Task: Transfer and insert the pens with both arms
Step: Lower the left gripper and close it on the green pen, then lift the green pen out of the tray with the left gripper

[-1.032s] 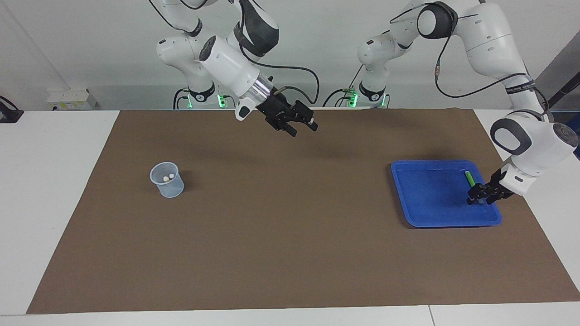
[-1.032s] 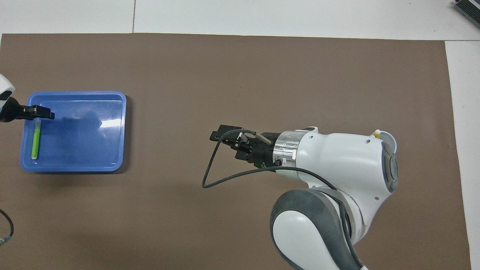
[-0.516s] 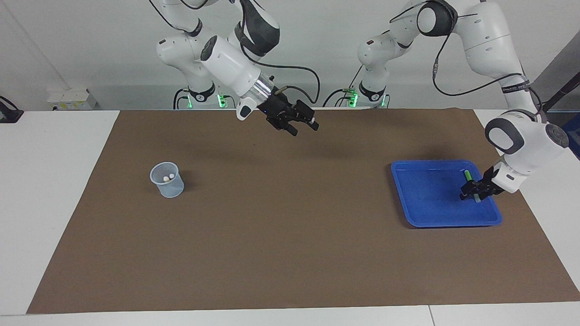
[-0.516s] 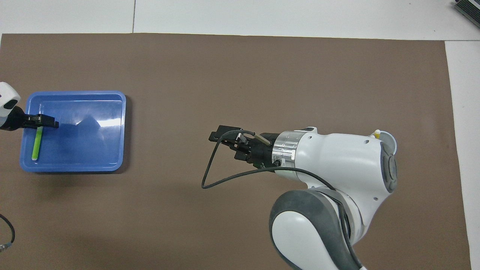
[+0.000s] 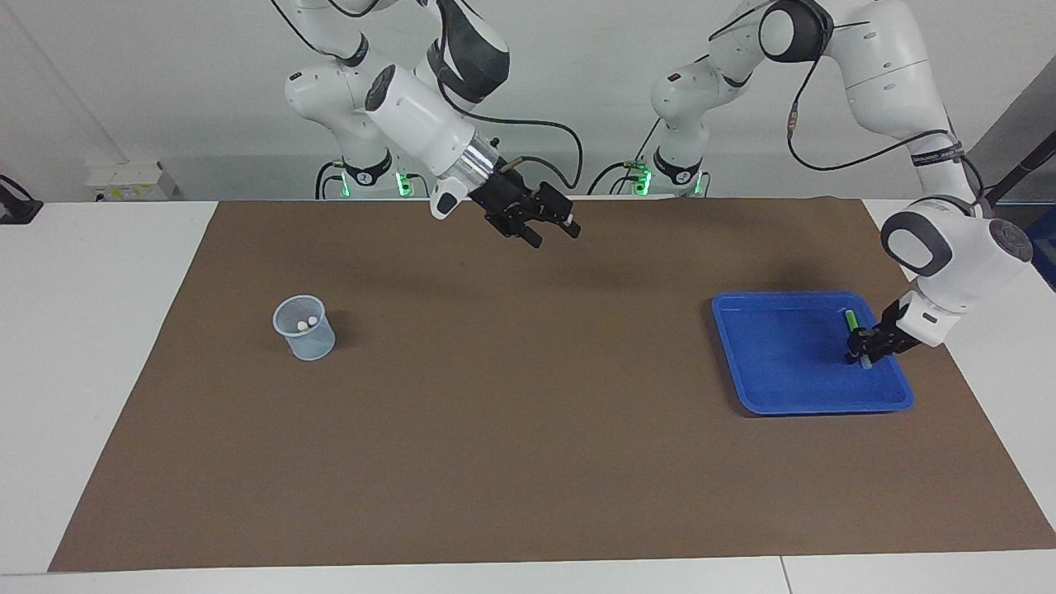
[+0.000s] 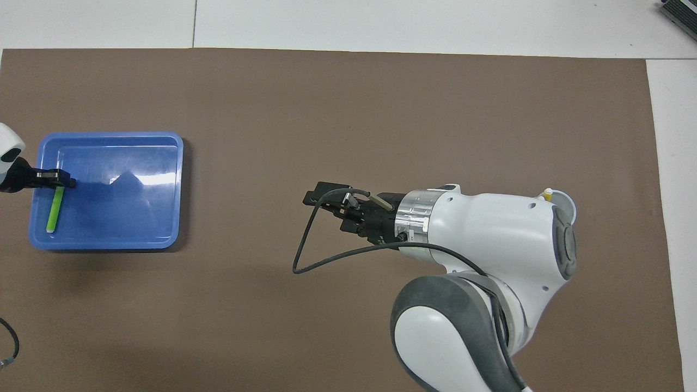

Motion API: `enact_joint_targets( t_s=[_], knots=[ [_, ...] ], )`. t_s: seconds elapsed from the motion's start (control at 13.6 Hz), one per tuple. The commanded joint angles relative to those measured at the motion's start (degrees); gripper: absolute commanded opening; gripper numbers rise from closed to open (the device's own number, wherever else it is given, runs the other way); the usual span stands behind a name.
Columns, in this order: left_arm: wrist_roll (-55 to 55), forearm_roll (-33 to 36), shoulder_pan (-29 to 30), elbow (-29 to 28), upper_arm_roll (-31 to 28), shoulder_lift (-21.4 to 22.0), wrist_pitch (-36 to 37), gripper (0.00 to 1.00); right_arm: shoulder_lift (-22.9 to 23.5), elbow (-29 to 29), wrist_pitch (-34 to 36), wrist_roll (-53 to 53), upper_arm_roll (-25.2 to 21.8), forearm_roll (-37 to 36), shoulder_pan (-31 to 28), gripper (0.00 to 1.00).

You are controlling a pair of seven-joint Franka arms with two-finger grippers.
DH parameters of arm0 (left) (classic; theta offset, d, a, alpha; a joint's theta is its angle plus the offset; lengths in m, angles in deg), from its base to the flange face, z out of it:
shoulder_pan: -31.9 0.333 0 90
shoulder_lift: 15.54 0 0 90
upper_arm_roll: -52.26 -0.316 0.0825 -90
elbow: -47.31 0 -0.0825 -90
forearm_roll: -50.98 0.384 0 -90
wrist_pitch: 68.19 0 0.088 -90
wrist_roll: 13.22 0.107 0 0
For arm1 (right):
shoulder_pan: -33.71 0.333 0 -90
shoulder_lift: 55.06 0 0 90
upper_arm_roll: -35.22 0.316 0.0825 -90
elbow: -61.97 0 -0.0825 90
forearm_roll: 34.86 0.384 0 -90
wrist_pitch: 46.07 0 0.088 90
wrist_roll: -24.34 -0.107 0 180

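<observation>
At the right of the facing view, the left gripper [image 5: 864, 345] is down on the green pen [image 5: 850, 321] in the blue tray [image 5: 784, 396]; whether it is clamped I cannot tell. A grip near the pen's end could let it tilt or slip. The right gripper [image 5: 551, 233] waits with fingers apart at upper centre.

One camera sat high across the surface [image 5: 528, 462], looking back at both robot bases from a fair way off. The other hung above the robots' end, aimed steeply down and forward, closer in. Both caught the brown mat [image 6: 348, 109] and the blue tray [image 5: 792, 396] on it.
</observation>
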Motion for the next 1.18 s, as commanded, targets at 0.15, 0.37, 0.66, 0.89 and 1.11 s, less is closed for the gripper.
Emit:
enact_joint_targets(
  t_s=[0.15,0.37,0.66,0.89,1.11],
  knots=[
    [0.7,-0.4,-0.2,-2.4,0.3,0.1,-3.5,0.03,0.7,-0.8,-0.6,0.3,0.2,1.5,-0.1,1.00],
    [0.2,-0.4,-0.5,-2.3,0.3,0.0,-3.9,0.00,0.7,-0.7,-0.6,0.3,0.2,1.5,-0.1,1.00],
    [-0.1,-0.4,-0.5,-1.4,0.3,0.0,-2.9,0.00,0.7,-0.7,-0.6,0.3,0.2,1.5,-0.1,1.00],
    [-6.0,-0.4,-1.8,2.7,0.3,-0.1,1.0,0.00,0.7,-0.7,-0.6,0.3,0.2,1.5,-0.1,1.00],
    [-13.0,-0.4,-3.6,6.9,0.3,0.3,6.5,0.00,0.7,-0.7,-0.6,0.3,0.2,1.5,-0.1,1.00]
  ],
)
